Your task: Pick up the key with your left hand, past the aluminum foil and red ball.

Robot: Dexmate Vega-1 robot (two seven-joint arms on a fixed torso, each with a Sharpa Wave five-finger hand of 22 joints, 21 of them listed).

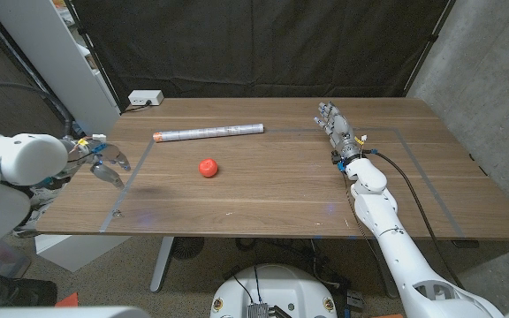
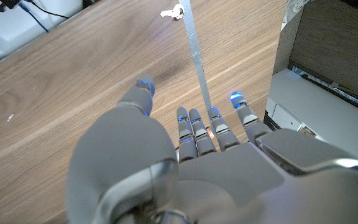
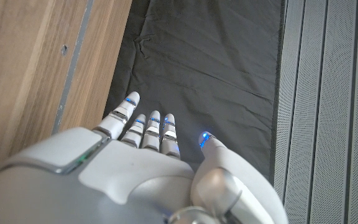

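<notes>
Nearest on the left, the left hand (image 1: pixel 104 162) hovers over the table's (image 1: pixel 281 199) left edge, fingers spread and empty. Small key (image 2: pixel 172 12) lies on the wood just beyond its fingertips, beside a strip of tape (image 2: pixel 196 56). Farther right sits the red ball (image 1: pixel 208 167), with the aluminum foil roll (image 1: pixel 208 133) behind it. Right hand (image 1: pixel 337 128) hovers far right, fingers apart

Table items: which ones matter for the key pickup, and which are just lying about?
Job: key; left hand, holding nothing.
Lying about: aluminum foil roll; red ball; white box at the back edge; right hand, idle.
</notes>
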